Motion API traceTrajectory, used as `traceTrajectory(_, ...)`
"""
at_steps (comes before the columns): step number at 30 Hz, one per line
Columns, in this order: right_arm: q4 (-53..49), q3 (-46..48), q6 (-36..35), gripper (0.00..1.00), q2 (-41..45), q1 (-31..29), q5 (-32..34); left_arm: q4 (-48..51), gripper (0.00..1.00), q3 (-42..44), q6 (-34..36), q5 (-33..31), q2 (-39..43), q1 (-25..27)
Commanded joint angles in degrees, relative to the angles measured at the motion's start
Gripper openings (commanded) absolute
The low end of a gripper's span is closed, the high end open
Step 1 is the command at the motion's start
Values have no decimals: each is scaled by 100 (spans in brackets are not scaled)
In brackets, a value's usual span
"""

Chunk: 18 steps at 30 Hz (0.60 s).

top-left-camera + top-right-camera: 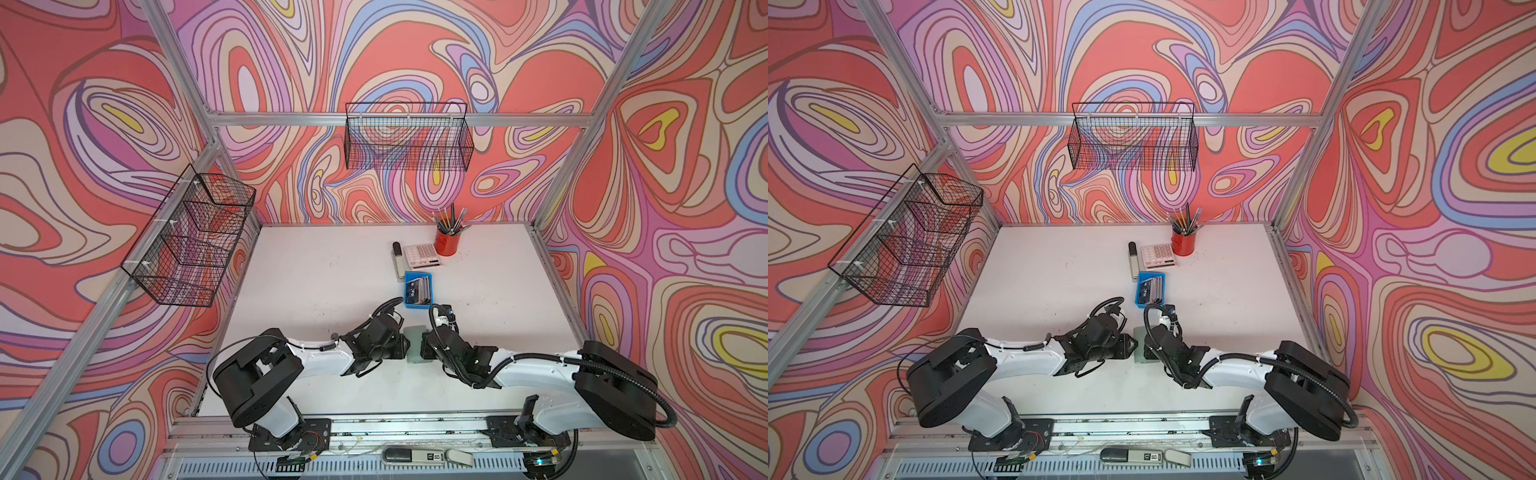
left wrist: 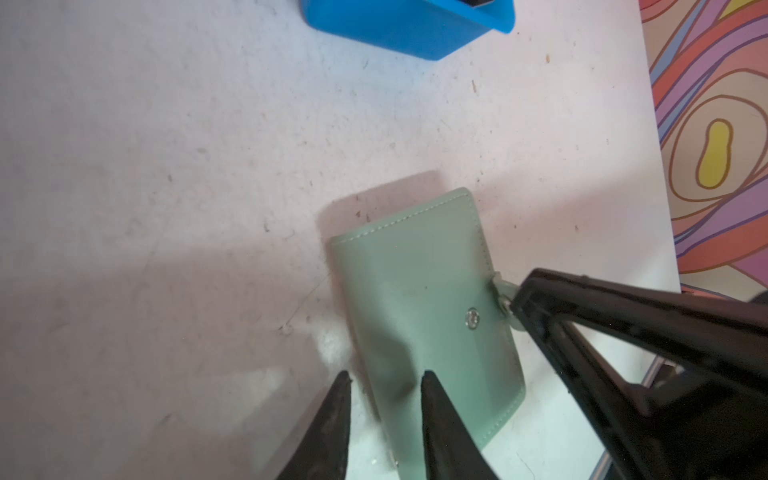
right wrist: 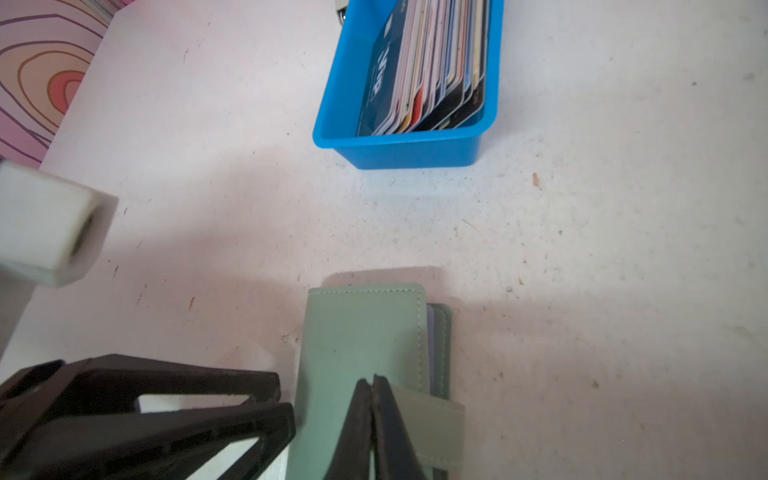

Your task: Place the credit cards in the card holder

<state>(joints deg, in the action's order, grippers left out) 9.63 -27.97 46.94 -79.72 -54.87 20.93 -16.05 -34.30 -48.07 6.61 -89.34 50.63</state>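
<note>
The sage-green card holder (image 1: 414,341) (image 1: 1139,338) lies closed on the white table between both grippers. My right gripper (image 3: 372,379) is shut on the holder's snap tab (image 3: 432,419), and the left wrist view shows the tab (image 2: 498,286) pulled off its snap stud. My left gripper (image 2: 386,376) is open, its fingertips on either side of the holder's (image 2: 424,299) opposite long edge. The credit cards (image 1: 420,287) (image 3: 424,70) stand on edge in a blue tray (image 3: 407,153), a dark "Vip" card in front.
The blue tray (image 1: 417,306) sits just beyond the grippers. Behind it are a pink calculator (image 1: 420,254), a dark-and-silver tool (image 1: 397,255) and a red cup of pencils (image 1: 446,242). Wire baskets (image 1: 409,139) hang on the back and left walls.
</note>
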Motion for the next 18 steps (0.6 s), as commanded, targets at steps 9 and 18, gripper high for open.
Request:
traceTrajectory(9,617,283,-49,0,-66,57,-329,251,32,-164,87,-60,-196,5)
traceTrajectory(18,803,291,-27,0,-301,73,-405,410,27,-280,75,-64,-504,1)
